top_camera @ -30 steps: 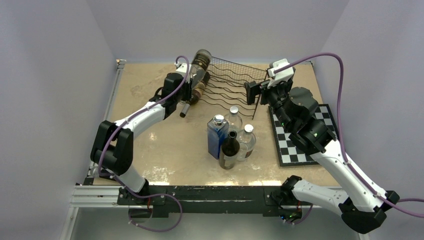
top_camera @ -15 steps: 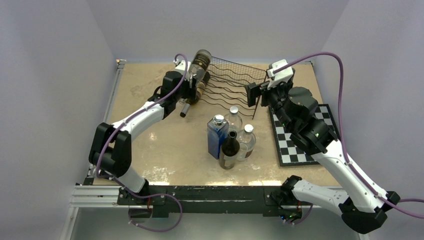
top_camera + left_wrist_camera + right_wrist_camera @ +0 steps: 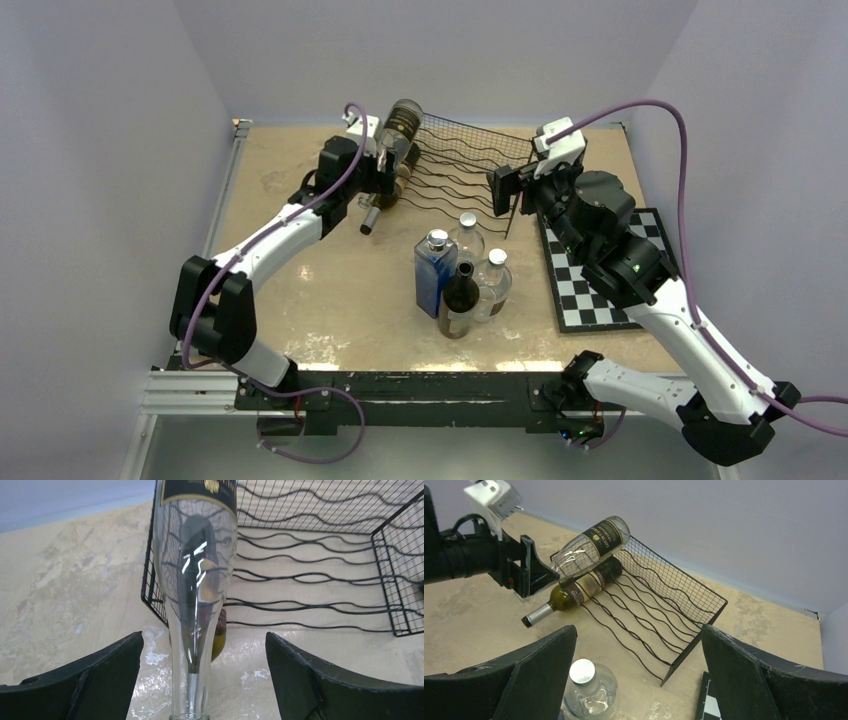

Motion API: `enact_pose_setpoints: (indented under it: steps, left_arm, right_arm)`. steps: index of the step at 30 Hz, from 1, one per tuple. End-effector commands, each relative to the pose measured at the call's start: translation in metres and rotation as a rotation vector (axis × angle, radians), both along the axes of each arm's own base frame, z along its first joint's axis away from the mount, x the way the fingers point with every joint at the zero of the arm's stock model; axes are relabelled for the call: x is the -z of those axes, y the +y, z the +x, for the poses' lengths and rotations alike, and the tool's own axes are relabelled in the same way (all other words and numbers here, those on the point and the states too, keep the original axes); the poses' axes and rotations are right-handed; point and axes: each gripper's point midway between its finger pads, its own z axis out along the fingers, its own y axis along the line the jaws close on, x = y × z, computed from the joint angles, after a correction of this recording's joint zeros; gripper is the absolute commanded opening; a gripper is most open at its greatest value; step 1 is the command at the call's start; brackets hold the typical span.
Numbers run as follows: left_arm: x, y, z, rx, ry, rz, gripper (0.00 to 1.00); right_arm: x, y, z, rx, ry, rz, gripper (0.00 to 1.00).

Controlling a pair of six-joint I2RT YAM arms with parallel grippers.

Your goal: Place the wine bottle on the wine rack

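The black wire wine rack [image 3: 470, 165] stands at the back of the table. A clear wine bottle [image 3: 197, 580] with a black label lies in its leftmost cradle, base up at the top [image 3: 403, 125] and neck pointing down and outward. Beneath it lies a green wine bottle [image 3: 574, 592] with a silver capsule. My left gripper [image 3: 202, 680] is open, and the clear bottle's neck passes between its fingers [image 3: 100, 680] with a gap on each side. My right gripper [image 3: 636, 675] hangs open and empty by the rack's right end [image 3: 505, 185].
In the middle of the table stand a blue bottle [image 3: 434, 272], a dark bottle [image 3: 459, 300] and two clear round bottles [image 3: 466, 235] [image 3: 493, 280]. A black-and-white chessboard [image 3: 600, 275] lies at the right, under the right arm.
My left gripper has opened and let go of the clear bottle's neck, and that arm has shifted slightly toward the back. The bottle stays on the rack. The right arm has barely moved.
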Motion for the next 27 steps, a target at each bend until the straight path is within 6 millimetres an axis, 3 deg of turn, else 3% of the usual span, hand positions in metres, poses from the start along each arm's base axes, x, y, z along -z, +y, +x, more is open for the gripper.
enact_pose_setpoints:
  steps: [1,5,10,15,21,27]
  left_arm:
    - [0.014,-0.006,0.001,0.015,0.060,-0.006,0.94]
    - [-0.002,-0.002,-0.004,0.004,0.014,-0.019,0.98]
    - [-0.051,0.005,-0.008,0.003,-0.089,-0.016,0.99]
    - [-0.085,0.001,-0.030,0.088,-0.093,-0.014,0.99]
    - [-0.134,-0.029,-0.097,0.389,-0.129,-0.110,0.99]
    - [-0.155,-0.058,-0.185,0.775,-0.112,-0.195,0.99]
  right_arm:
    - [-0.015,0.000,-0.004,-0.016,-0.012,0.039,0.99]
    - [-0.013,0.000,-0.007,-0.024,0.003,0.032,0.99]
    - [-0.013,0.004,-0.011,-0.051,0.018,0.036,0.99]
    - [-0.012,0.020,-0.022,-0.150,0.065,0.062,0.99]
    - [-0.008,0.050,-0.059,-0.424,0.133,0.025,0.99]
    - [0.004,0.064,-0.089,-0.593,0.191,0.026,0.99]
